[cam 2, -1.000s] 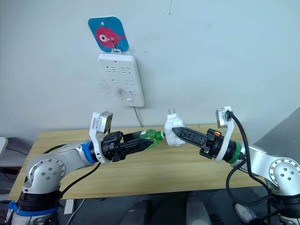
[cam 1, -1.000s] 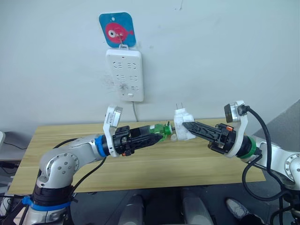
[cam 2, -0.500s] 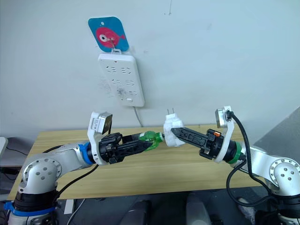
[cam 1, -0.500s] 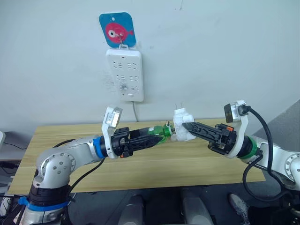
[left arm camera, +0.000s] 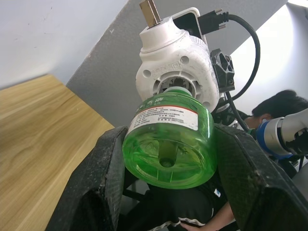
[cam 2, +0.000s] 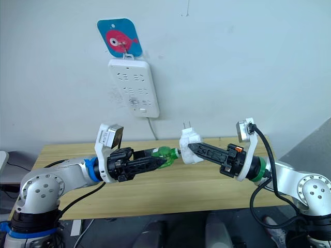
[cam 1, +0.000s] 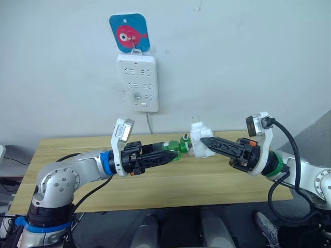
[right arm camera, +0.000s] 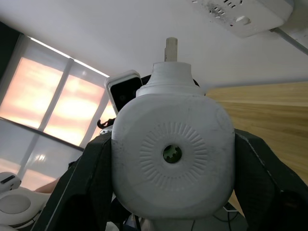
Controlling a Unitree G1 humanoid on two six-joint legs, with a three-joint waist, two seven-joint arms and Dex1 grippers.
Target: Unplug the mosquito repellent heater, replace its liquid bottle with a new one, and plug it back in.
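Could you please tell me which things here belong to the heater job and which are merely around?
Belonging to the job:
- mosquito repellent heater, held in the right gripper
- green liquid bottle, held in the left gripper
- white power strip on the wall

Merely around:
- fish hook plate
- wooden table

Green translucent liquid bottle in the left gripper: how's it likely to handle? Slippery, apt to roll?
The green translucent plastic bottle looks smooth and glossy, so it may slip between the left gripper's black fingers if twisted hard. Its body is round, so it would probably roll if laid on the wooden table. It looks rigid and small, likely light.
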